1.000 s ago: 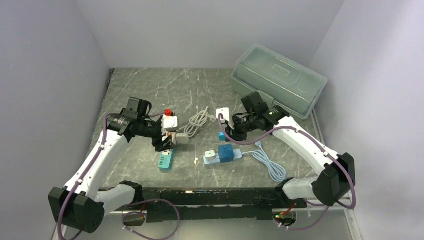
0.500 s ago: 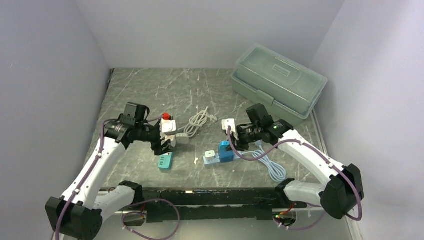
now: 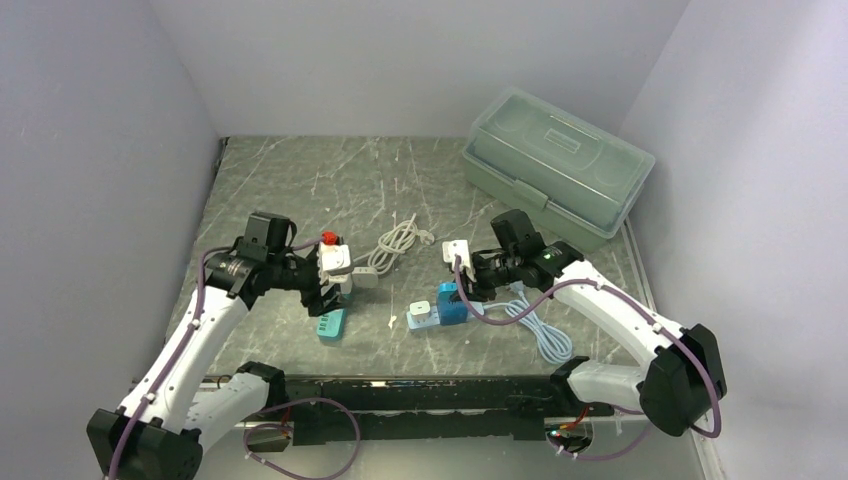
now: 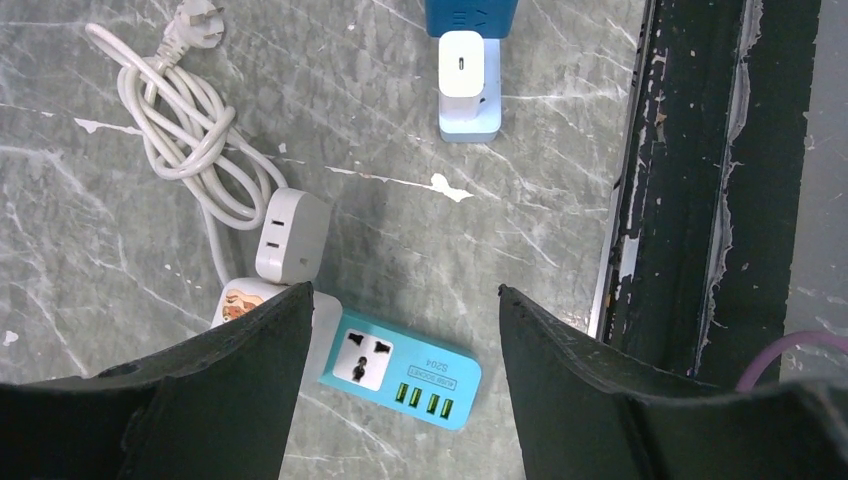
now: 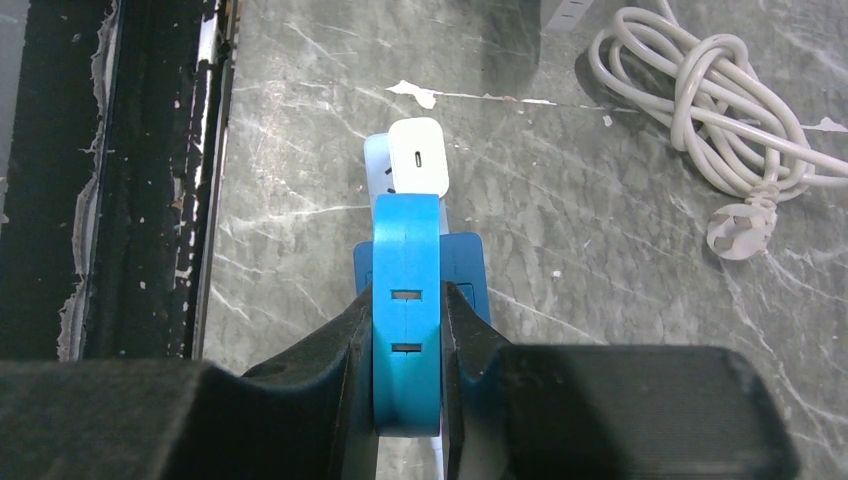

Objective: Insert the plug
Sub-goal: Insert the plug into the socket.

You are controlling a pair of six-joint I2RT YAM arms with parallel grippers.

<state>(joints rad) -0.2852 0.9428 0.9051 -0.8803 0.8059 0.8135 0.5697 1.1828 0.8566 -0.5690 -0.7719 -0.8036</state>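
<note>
Plug [image 5: 406,300]: boxy, slotted blue plastic

The jaws of the right gripper [image 5: 407,295] cover the near end of the blue plug [image 5: 406,240], which hides most of the pale strip [image 5: 376,170] beneath it. The left wrist view's top edge cuts off a blue block [image 4: 470,15]; a left finger [image 4: 200,400] masks what may be a white socket block [image 4: 238,298].

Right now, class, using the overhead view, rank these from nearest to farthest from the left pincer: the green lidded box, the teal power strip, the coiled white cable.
1. The teal power strip, just below the left pincer, toward the near edge.
2. The coiled white cable, to the pincer's right, mid-table.
3. The green lidded box, in the far right corner.
</note>
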